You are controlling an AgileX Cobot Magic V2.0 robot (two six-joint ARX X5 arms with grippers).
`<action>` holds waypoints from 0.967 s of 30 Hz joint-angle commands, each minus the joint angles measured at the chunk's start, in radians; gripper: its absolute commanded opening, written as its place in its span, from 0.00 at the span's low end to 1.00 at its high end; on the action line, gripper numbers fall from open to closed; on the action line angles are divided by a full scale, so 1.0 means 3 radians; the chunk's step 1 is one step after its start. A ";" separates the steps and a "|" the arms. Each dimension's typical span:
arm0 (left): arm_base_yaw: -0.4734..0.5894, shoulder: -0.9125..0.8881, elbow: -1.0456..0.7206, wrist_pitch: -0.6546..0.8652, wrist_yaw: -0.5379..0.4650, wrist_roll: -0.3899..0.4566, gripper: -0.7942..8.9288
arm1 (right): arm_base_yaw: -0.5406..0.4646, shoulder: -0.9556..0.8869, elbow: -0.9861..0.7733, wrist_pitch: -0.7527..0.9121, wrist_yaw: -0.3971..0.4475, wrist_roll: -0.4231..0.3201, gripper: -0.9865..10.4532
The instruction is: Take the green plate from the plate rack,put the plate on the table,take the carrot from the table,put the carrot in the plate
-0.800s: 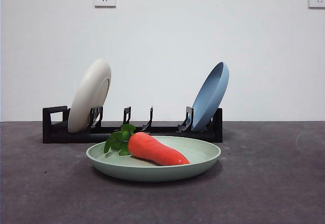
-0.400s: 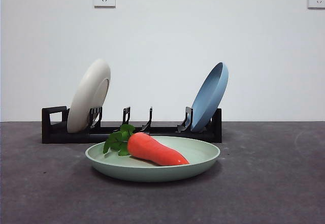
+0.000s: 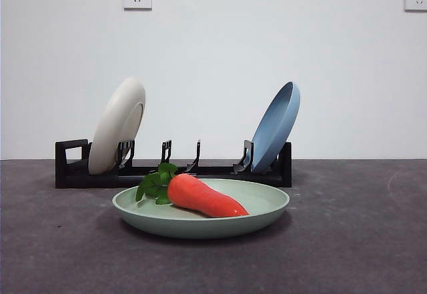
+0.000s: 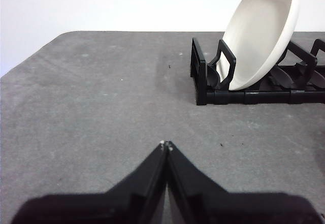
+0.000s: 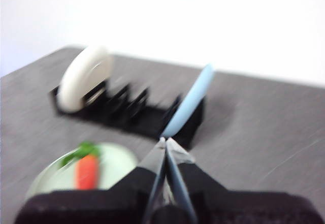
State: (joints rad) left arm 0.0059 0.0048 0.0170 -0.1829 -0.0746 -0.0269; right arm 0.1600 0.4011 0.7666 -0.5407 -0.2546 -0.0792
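The green plate (image 3: 200,217) lies flat on the table (image 3: 360,241) in front of the plate rack (image 3: 173,171). The carrot (image 3: 203,197) rests in it, leaves toward the left. The blurred right wrist view shows the same green plate (image 5: 109,165) and carrot (image 5: 86,170) below and to one side of my right gripper (image 5: 165,140), which is shut and holds nothing. My left gripper (image 4: 166,144) is shut and empty over bare table, short of the plate rack (image 4: 254,89). Neither gripper shows in the front view.
A cream-white plate (image 3: 119,126) leans in the rack's left end and a light blue plate (image 3: 275,127) in its right end. The cream-white plate (image 4: 261,33) also shows in the left wrist view. A white wall with two sockets stands behind.
The front view shifted a touch between the oldest frame and the later ones; plate, carrot and rack keep their places. No arm shows in it.
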 commanded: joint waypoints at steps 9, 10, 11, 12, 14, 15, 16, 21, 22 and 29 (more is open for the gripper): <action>0.0010 -0.0010 -0.0043 0.0019 0.0004 -0.0022 0.08 | -0.0234 -0.0975 -0.1788 0.1484 0.0011 0.0191 0.09; 0.0010 -0.0010 -0.0043 0.0019 0.0004 -0.0022 0.08 | -0.0234 -0.1043 -0.1911 0.1534 0.0017 0.0234 0.09; 0.0010 -0.0010 -0.0043 0.0019 0.0004 -0.0020 0.08 | -0.0234 -0.1100 -0.2003 0.1544 0.0041 0.0263 0.09; 0.0010 -0.0010 -0.0043 0.0019 0.0004 -0.0020 0.08 | -0.0234 -0.1163 -0.2099 0.1544 0.0092 0.0312 0.09; 0.0010 -0.0010 -0.0043 0.0018 0.0004 -0.0022 0.08 | -0.0234 -0.1261 -0.2243 0.1541 0.0093 0.0373 0.09; 0.0010 -0.0010 -0.0043 0.0019 0.0004 -0.0020 0.08 | -0.0234 -0.1310 -0.2303 0.1540 0.0093 0.0385 0.09; 0.0010 -0.0010 -0.0043 0.0019 0.0004 -0.0020 0.08 | -0.0234 -0.1338 -0.2350 0.1537 0.0086 0.0385 0.09; 0.0010 -0.0010 -0.0043 0.0019 0.0004 -0.0022 0.08 | -0.0234 -0.1334 -0.2391 0.1359 0.0086 0.0347 0.09; 0.0010 -0.0010 -0.0043 0.0018 0.0004 -0.0022 0.08 | -0.0234 -0.1334 -0.2392 0.1312 0.0089 0.0343 0.09; 0.0010 -0.0010 -0.0043 0.0019 0.0003 -0.0022 0.08 | -0.0234 -0.1334 -0.2466 0.1041 0.0081 0.0306 0.09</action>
State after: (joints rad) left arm 0.0059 0.0048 0.0170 -0.1825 -0.0746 -0.0273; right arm 0.0914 0.0051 0.0406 -0.2287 -0.2310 0.0143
